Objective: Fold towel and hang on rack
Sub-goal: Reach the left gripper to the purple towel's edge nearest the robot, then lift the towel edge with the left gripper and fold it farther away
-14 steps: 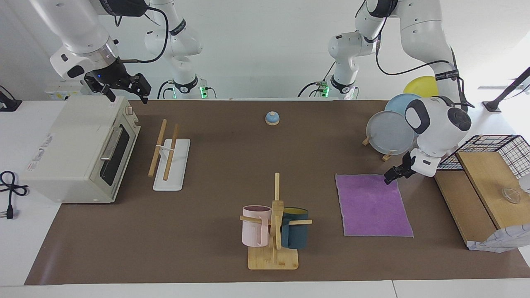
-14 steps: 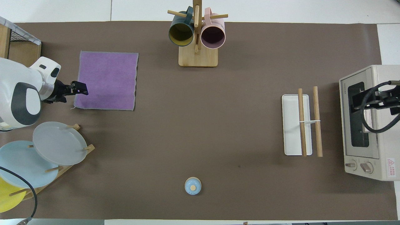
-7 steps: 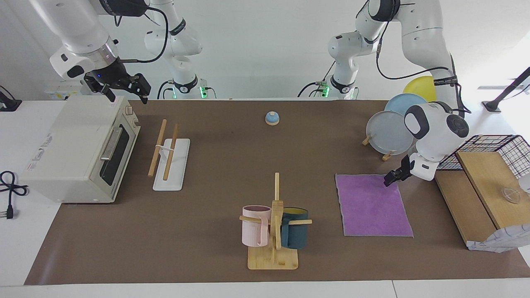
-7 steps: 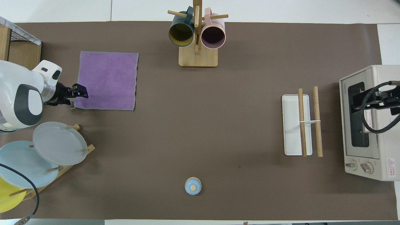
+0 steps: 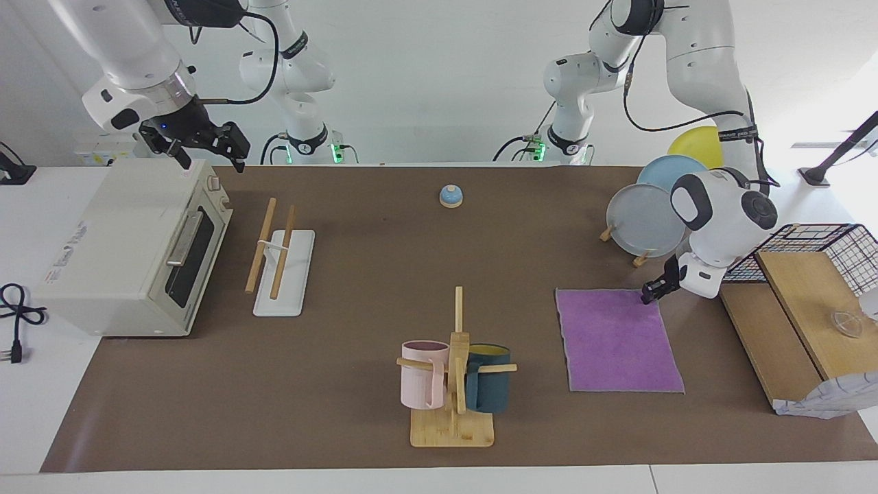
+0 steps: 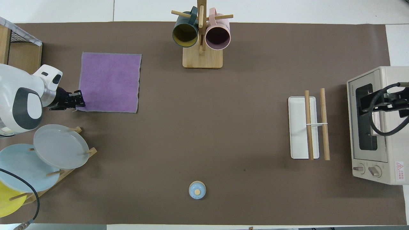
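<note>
Down at the left arm's end of the table, the towel [image 5: 619, 339] lies flat and purple face up on the brown mat [image 5: 384, 274], with the plate stand [image 6: 48, 159] nearer to the robots. The left gripper [image 5: 648, 295] sits low at the towel's corner nearest the robots (the one toward the wire basket [image 5: 823, 250]); its fingers look drawn close together at the cloth's edge, but whether they actually pinch the fabric cannot be told. The rack [image 5: 278, 264] stands toward the right arm's end, just in front of the toaster oven [image 5: 130, 247], well apart from the towel. The right gripper [image 5: 206, 154] hangs over the oven's top with its fingers spread and nothing in them.
</note>
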`<state>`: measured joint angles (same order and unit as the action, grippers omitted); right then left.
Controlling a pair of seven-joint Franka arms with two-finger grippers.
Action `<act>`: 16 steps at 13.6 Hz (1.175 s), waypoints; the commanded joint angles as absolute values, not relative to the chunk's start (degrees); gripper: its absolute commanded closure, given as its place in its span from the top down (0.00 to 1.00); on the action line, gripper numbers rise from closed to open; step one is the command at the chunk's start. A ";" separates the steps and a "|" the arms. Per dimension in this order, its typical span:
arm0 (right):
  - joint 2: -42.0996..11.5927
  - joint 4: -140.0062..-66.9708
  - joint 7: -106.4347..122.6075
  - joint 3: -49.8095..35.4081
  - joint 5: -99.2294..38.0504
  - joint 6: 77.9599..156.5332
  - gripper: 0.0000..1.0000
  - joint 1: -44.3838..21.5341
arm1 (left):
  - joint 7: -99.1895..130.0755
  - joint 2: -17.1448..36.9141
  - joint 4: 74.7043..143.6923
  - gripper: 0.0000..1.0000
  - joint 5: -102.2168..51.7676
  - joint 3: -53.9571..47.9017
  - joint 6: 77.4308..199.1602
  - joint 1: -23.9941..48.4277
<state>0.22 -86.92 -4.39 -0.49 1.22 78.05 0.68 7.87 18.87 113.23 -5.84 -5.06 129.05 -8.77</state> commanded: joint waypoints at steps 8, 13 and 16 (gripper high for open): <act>1.14 -88.33 -3.16 -1.05 0.26 79.28 1.00 1.67 | 3.70 14.95 112.94 0.00 -5.89 -5.36 126.83 -6.43; 1.23 -88.33 -3.16 -1.05 0.26 79.28 1.00 1.76 | 2.99 13.10 111.45 0.00 0.50 -5.27 126.56 3.05; 1.14 -88.24 -3.08 -0.97 0.26 79.28 1.00 1.67 | 3.08 13.10 110.83 0.00 5.10 -5.27 126.56 9.83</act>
